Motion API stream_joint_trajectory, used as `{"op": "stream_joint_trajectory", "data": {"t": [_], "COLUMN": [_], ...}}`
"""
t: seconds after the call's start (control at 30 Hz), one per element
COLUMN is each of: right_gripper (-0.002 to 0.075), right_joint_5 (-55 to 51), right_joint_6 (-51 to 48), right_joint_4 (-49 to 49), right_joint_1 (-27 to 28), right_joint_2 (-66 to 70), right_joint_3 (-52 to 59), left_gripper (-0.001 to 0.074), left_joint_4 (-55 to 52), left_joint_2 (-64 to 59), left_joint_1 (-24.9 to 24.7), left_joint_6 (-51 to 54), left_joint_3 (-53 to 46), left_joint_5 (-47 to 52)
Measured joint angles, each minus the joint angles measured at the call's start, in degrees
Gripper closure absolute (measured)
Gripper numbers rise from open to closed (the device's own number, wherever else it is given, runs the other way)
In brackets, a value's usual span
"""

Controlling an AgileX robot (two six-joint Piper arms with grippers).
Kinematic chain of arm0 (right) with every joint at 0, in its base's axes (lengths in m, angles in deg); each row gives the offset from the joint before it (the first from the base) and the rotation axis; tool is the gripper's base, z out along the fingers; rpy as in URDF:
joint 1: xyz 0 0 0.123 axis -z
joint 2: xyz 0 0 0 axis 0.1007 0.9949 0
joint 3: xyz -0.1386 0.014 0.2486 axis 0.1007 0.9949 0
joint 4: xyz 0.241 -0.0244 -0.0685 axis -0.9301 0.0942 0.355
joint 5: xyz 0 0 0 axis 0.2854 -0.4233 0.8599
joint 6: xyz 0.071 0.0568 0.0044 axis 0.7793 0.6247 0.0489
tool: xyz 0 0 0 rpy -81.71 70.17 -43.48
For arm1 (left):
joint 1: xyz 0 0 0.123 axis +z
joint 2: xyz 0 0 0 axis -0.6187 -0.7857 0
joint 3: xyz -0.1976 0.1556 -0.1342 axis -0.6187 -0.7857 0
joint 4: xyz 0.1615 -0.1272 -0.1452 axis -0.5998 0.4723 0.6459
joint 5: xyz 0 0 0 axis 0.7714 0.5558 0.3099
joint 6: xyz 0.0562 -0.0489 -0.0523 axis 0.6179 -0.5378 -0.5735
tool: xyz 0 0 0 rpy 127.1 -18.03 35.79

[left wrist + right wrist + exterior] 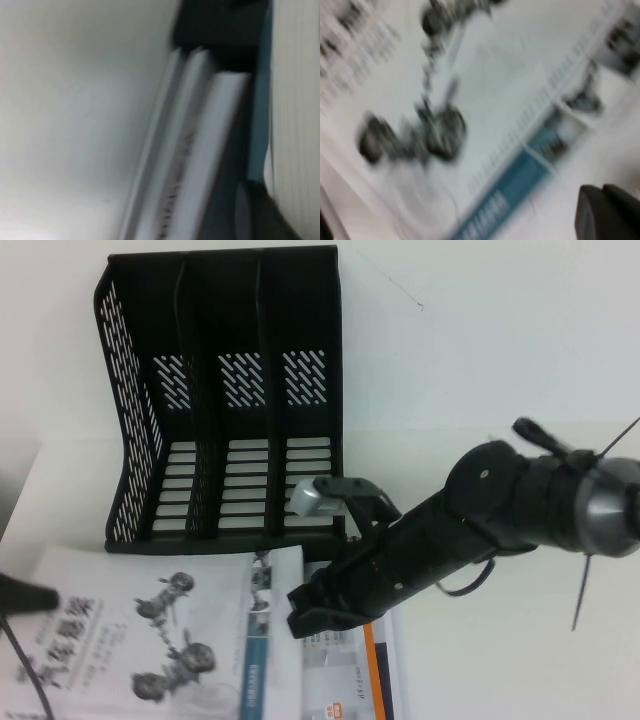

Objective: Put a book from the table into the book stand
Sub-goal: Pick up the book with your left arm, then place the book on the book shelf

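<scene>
High view: my right gripper (310, 612) hangs over the white paperback's (150, 630) teal spine edge, in front of the black book stand (225, 390); my left gripper (25, 595) touches the paperback's far side

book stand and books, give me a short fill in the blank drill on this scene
1. The black book stand has ____ upright slots.
2. In the high view, the book with the car-suspension drawings is held in the left ____, in front of the stand.
3. The strip along that book's spine is ____ in colour.
4. The right claw is over the books, while the left claw is at the book's ____ edge.

Missing words: three; claw; teal-blue; left
</scene>
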Motion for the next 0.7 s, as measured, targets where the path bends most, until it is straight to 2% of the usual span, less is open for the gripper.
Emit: {"op": "stream_joint_trajectory", "data": {"t": [0.2, 0.4, 0.57, 0.7], "right_gripper": [0.0722, 0.0722, 0.0722, 0.0722], "right_joint_5": [-2.7, -4.6, -7.9, -10.9], "right_joint_6": [7.0, 9.5, 10.7, 13.3], "right_joint_4": [11.5, 15.9, 19.8, 25.3], "right_joint_1": [0.0, 0.0, 0.0, 0.0], "right_joint_2": [-7.4, -14.6, -19.5, -22.8], "right_joint_3": [0.2, 0.2, 0.2, 0.2], "left_gripper": [0.0617, 0.0617, 0.0617, 0.0617], "left_joint_4": [-3.5, -4.7, -6.6, -7.2], "left_joint_2": [15.1, 28.3, 34.5, 36.9], "left_joint_1": [0.0, 0.0, 0.0, 0.0], "left_joint_6": [-5.0, -9.2, -12.6, -15.5], "left_joint_3": [3.7, 7.2, 12.1, 20.5], "left_joint_5": [0.4, 2.1, 3.6, 4.3]}}
